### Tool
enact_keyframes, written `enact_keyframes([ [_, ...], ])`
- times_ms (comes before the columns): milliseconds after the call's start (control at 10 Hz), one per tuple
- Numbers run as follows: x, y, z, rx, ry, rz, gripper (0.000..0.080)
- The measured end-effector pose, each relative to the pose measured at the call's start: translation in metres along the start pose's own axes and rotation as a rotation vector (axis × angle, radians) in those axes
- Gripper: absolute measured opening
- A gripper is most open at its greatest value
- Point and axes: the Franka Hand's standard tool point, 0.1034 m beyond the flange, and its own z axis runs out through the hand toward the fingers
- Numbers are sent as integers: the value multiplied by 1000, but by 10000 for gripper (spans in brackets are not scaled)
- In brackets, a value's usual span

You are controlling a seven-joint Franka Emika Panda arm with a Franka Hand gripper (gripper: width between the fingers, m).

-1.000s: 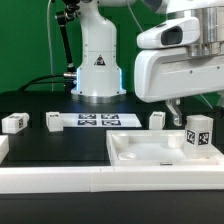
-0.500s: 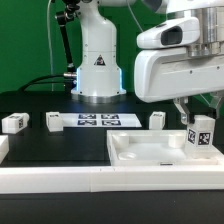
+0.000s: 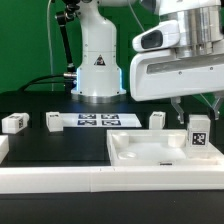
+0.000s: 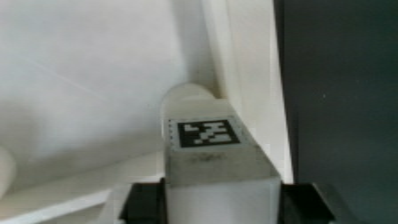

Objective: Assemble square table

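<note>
A green backdrop stands behind the black bench (image 3: 60, 145). At lower right in the exterior view, the fingers (image 4: 150, 204) seem clenched on one upright white leg (image 3: 199, 133) by the square table slab (image 3: 150, 152) rim. Loose legs (image 3: 52, 121) lie across mid-frame.

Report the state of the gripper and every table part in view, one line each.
gripper: shut on the held leg.
held leg: upright, clamped between the fingers, over the tabletop's corner at the exterior view's right.
tabletop: lying flat, rim up.
far-left leg: loose on the table, ungripped.
second leg: loose, ungripped.
third leg: loose, behind the tabletop.
marker board: flat on the table.
</note>
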Motion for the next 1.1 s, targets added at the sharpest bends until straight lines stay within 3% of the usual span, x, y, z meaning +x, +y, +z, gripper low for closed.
enact_keyframes([
  [700,-1,-3,1,20,6,655,291],
  [1100,-1,-4,1,36,-7,819,291],
])
